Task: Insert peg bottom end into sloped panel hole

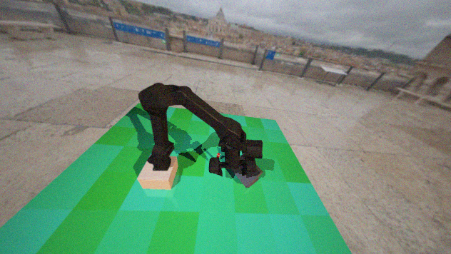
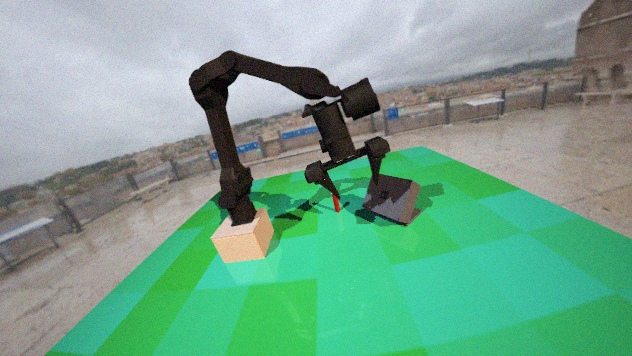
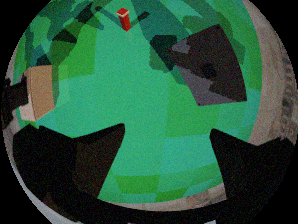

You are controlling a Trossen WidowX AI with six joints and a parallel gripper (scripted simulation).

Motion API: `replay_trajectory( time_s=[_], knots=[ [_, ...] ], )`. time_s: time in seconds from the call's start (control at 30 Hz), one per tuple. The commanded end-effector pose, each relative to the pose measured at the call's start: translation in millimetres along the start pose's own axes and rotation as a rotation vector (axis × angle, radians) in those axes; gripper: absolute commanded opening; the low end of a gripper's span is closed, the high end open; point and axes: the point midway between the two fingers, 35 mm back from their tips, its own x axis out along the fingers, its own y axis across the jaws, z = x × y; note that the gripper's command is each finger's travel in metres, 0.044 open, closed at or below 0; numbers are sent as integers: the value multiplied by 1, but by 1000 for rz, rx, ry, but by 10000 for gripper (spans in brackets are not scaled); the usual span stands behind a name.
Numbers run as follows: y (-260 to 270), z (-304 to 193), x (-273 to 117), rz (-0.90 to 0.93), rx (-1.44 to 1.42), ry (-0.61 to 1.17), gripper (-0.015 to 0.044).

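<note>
A thin red peg (image 1: pixel 218 155) (image 2: pixel 336 204) (image 3: pixel 125 20) stands upright on the table. Its top looks square in the wrist view. The grey sloped panel (image 1: pixel 247 180) (image 2: pixel 403 188) (image 3: pixel 231 75) stands to the right of the peg, partly in shadow. A dark hole (image 3: pixel 209 70) shows in its face. My gripper (image 2: pixel 357 189) (image 3: pixel 170 131) is open and empty, tilted above the table. In the exterior view one fingertip overlaps the peg's top and the other overlaps the panel's upper edge. In the wrist view both peg and panel lie beyond the fingertips. The gripper hides part of the panel in the top view.
The arm's base stands on a pale wooden block (image 1: pixel 157 180) (image 2: pixel 244 245) (image 3: pixel 41 92), to the left of the peg. The green checkered table (image 1: pixel 178 232) (image 2: pixel 280 320) carries everything. Dark shadows of the arm fall around the peg and panel.
</note>
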Motion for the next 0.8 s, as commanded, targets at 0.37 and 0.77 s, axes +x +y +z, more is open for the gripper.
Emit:
replay_trajectory(
  time_s=[0.37, 0.77],
  knots=[
    [12, 61, 12, 69, -323, -45, 440],
    [28, 106, 18, 113, -576, -80, 440]
  ],
)
